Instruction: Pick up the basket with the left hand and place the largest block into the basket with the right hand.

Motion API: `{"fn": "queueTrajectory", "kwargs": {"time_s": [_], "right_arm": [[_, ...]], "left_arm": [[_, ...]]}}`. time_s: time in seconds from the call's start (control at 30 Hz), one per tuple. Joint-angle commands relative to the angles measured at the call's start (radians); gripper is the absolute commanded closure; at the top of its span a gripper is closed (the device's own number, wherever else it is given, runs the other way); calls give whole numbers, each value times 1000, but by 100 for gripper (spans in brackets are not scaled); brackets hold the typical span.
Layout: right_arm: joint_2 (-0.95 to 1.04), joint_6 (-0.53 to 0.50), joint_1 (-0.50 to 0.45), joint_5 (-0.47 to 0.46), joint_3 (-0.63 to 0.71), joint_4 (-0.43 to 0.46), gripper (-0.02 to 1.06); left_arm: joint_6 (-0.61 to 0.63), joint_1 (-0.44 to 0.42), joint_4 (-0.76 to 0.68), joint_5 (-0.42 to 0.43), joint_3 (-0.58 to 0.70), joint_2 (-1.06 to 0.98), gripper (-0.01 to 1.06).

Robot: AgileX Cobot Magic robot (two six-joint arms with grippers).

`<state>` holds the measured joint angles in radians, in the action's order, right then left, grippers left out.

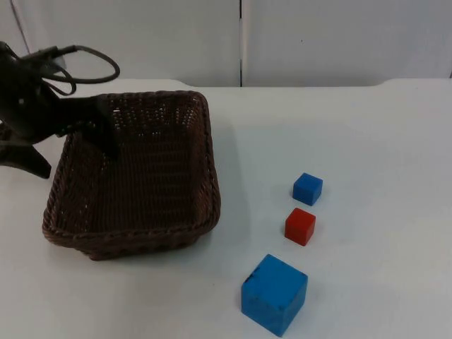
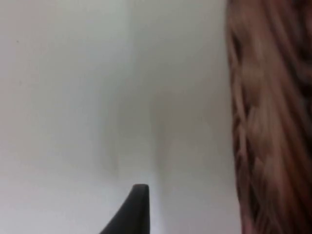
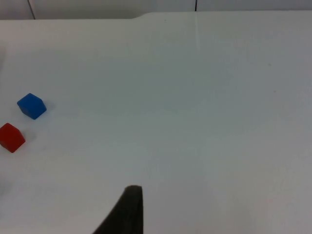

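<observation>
A brown wicker basket (image 1: 141, 176) sits on the table's left half. My left gripper (image 1: 80, 162) is open at its left rim, one finger (image 1: 107, 134) inside the basket and the other outside the wall. The left wrist view has the woven wall (image 2: 273, 122) close beside a fingertip (image 2: 134, 209). The largest block, a big blue cube (image 1: 274, 294), rests near the front edge. A small red cube (image 1: 300, 226) and a small blue cube (image 1: 308, 188) lie behind it. My right gripper (image 3: 127, 209) waits over bare table, away from the small blue cube (image 3: 31, 106) and red cube (image 3: 10, 137).
The white table (image 1: 367, 141) runs back to the grey partition wall (image 1: 318, 35). Open surface lies right of the cubes and between the basket and the cubes.
</observation>
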<state>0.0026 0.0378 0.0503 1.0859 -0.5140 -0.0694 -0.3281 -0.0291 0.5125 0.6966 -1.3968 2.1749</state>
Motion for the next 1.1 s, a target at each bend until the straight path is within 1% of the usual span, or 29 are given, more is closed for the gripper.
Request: {"fn": "queueTrajectory", "kwargs": {"time_s": [0.0, 0.2, 0.3, 0.33, 0.37, 0.5, 0.53, 0.57, 0.6, 0.63, 0.67, 0.7, 0.73, 0.83, 0.87, 0.9, 1.07], "right_arm": [[-3, -8, -6, -8, -1, -3, 0], [-3, -8, -6, -8, -1, -3, 0], [-3, -8, -6, -8, -1, -3, 0], [-3, -8, -6, -8, -1, -3, 0], [-3, -8, -6, -8, -1, -3, 0], [-3, -8, -6, -8, -1, -3, 0], [-3, -8, -6, -8, -1, -3, 0], [-3, -8, -6, -8, -1, -3, 0], [-3, -8, -6, -8, -1, -3, 0], [-3, -8, -6, -8, -1, -3, 0], [-3, -8, -6, -8, -1, -3, 0], [-3, -8, -6, -8, -1, -3, 0], [-3, -8, -6, -8, -1, -3, 0], [-3, -8, -6, -8, -1, -3, 0], [-3, -8, -6, -8, -1, -3, 0], [-3, -8, -6, -8, -1, -3, 0], [-3, -8, -6, -8, -1, -3, 0]], "left_arm": [[4, 5, 37, 6, -24, 31, 0], [4, 5, 30, 6, -26, 48, 0], [0, 5, 28, 6, -26, 58, 5], [0, 5, 28, 6, -26, 59, 9], [0, 5, 28, 6, -26, 59, 9], [2, 5, 28, 16, -26, 59, 31], [2, 5, 28, 16, -26, 59, 31], [7, 5, 28, 23, -26, 59, 38], [16, 5, 28, 28, -26, 59, 50], [18, 5, 28, 30, -26, 59, 58], [18, 5, 28, 30, -26, 59, 69], [18, 5, 28, 30, -26, 59, 69], [18, 5, 28, 30, -26, 59, 79], [18, 5, 41, 38, -26, 54, 101], [18, 5, 41, 38, -26, 54, 101], [18, 5, 41, 43, -26, 45, 106], [18, 5, 46, 82, -26, -9, 105]]}}
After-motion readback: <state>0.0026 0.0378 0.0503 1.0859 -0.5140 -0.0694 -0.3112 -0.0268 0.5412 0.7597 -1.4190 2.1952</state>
